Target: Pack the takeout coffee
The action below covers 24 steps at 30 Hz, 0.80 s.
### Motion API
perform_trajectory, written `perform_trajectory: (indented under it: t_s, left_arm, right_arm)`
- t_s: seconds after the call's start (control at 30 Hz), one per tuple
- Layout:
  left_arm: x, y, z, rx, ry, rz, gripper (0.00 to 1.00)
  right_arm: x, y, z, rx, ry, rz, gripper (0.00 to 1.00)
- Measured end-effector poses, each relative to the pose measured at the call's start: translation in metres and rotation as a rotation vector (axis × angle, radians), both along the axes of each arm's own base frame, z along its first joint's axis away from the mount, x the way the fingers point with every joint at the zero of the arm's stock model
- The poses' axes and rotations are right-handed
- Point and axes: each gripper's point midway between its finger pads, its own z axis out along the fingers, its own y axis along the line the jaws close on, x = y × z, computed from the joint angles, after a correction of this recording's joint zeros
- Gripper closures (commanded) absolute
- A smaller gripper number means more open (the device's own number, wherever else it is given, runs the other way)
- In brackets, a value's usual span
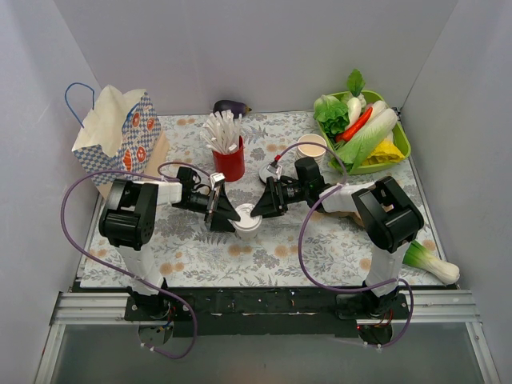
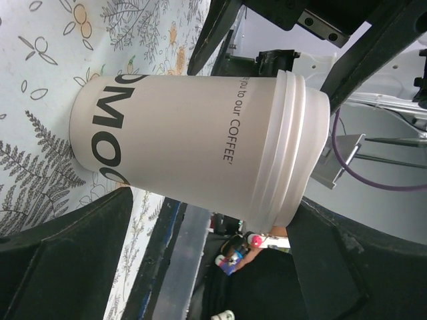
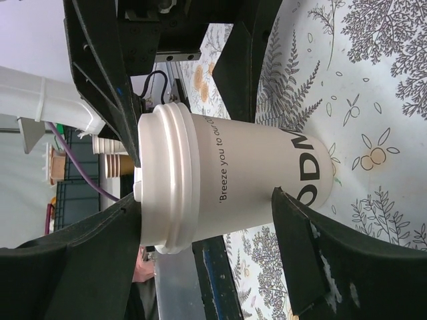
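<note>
**Top view.** Takeout coffee (image 1: 248, 222) stands upright on the surface (image 1: 320, 248), white lid on, a little toward 6 o'clock from the middle of the floral cloth. Both arms reach in toward it and meet at the cup.

**Left pincer** (image 1: 230, 213): at the cup's 10 o'clock, just beside it. The jaws are spread wide and rolled so that one stands above the other. In the left wrist view one jaw sits near the cup's base and the other near the lid, with the cup wall between them, facing the camera. Whether they touch the cup: cannot tell.

**Right pincer** (image 1: 264, 206): at the cup's 2 o'clock, just beside it. Its jaws are also wide and rolled the same way. In the right wrist view one jaw lies by the lid and the other crosses in front of the lower cup wall. No closed grip shows.

**Cup markings:** large black letters near the base, and a small line reading "to our COFFEE" along the wall.

**Surroundings, clock positions taken from the coffee:**
- Red cup (image 1: 230, 162) holding white sticks: 12 o'clock, near.
- Eggplant (image 1: 232, 106): 12 o'clock, at the far edge.
- Paper bag (image 1: 120, 132), blue checked: 10 o'clock, well apart.
- Lidless paper cup (image 1: 312, 146): 1 o'clock.
- Green tray (image 1: 404, 142) of vegetables: 2 o'clock, just beside that lidless cup.
- Leafy vegetable (image 1: 432, 262): 4 o'clock, at the cloth's edge.
</note>
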Motion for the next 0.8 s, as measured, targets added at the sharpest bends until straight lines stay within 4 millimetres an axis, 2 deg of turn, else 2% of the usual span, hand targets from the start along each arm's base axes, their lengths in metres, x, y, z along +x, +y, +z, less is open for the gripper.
perform_trajectory:
  t_s: [0.23, 0.4, 0.7, 0.8]
  left_arm:
    - [-0.005, -0.001, -0.002, -0.020, 0.058, 0.017, 0.06]
    - [-0.003, 0.000, 0.004, -0.007, -0.036, 0.026, 0.02]
    - [0.008, 0.003, 0.041, 0.046, -0.297, 0.048, 0.02]
    - [0.012, 0.004, 0.055, 0.062, -0.369, 0.048, 0.02]
  right_arm:
    - [0.000, -0.001, -0.001, -0.006, 0.009, -0.006, 0.20]
    - [0.002, -0.001, 0.001, -0.003, -0.043, 0.016, 0.08]
    - [0.000, -0.020, 0.012, -0.054, -0.239, 0.058, 0.04]
    - [0.003, -0.020, 0.020, -0.054, -0.296, 0.077, 0.02]
